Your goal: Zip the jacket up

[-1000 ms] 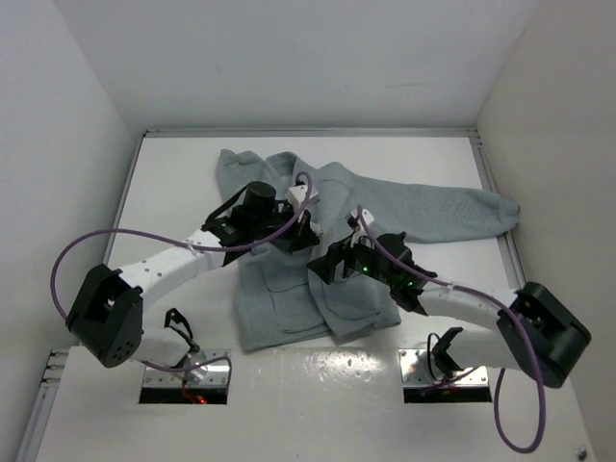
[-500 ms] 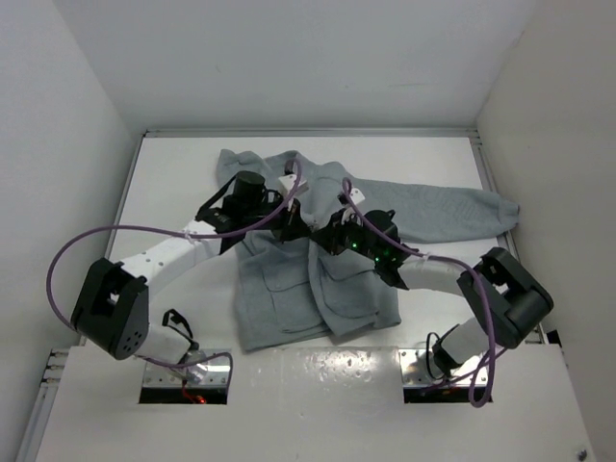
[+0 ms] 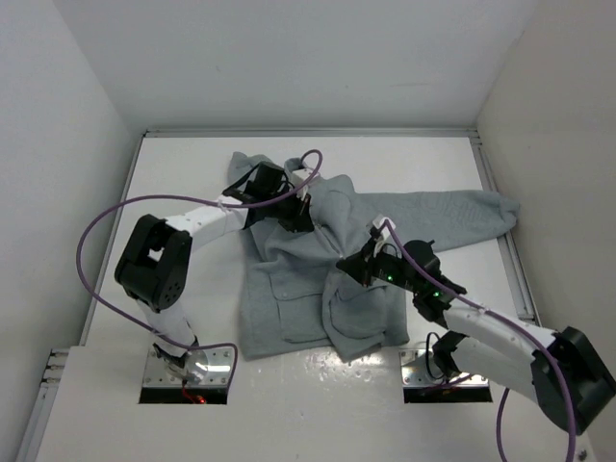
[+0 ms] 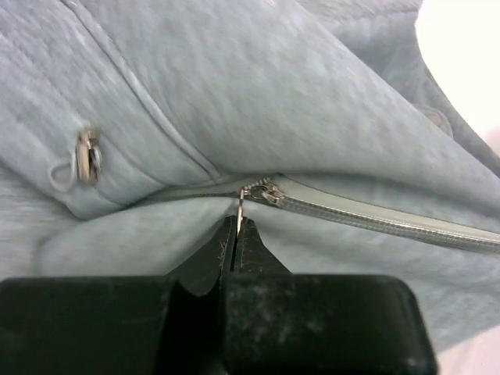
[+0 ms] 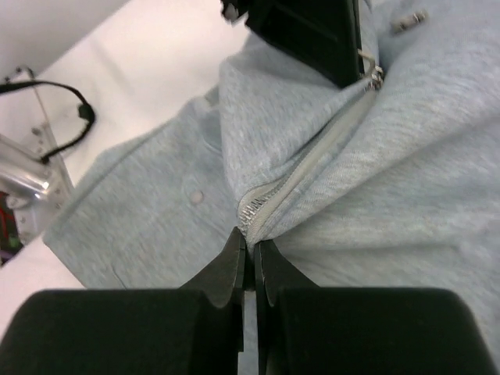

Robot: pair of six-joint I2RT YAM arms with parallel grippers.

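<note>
The light grey jacket (image 3: 318, 260) lies spread on the white table (image 3: 183, 183), one sleeve stretched out to the right. My left gripper (image 3: 295, 209) is near the collar, shut on the small metal zipper pull (image 4: 238, 212). The slider (image 4: 262, 192) sits just beyond the pull, and closed zipper tape (image 4: 375, 223) runs off to the right. My right gripper (image 5: 251, 238) is shut on the jacket's front seam at the zipper's lower end (image 5: 258, 207). In the top view it sits mid-jacket (image 3: 352, 267). The right wrist view shows the left gripper (image 5: 312, 31) up the zipper line.
The sleeve (image 3: 462, 212) reaches toward the right wall. A second metal puller with a cord loop (image 4: 86, 156) lies on the fabric left of the slider. Mount plates (image 3: 188, 371) (image 3: 448, 371) sit at the near edge, and purple cables (image 3: 96, 241) arch over the arms.
The right gripper closed on the zipper's lower end and drew back toward the near edge. The left gripper moved toward the collar with the pull, and the jacket front stretched between them.
</note>
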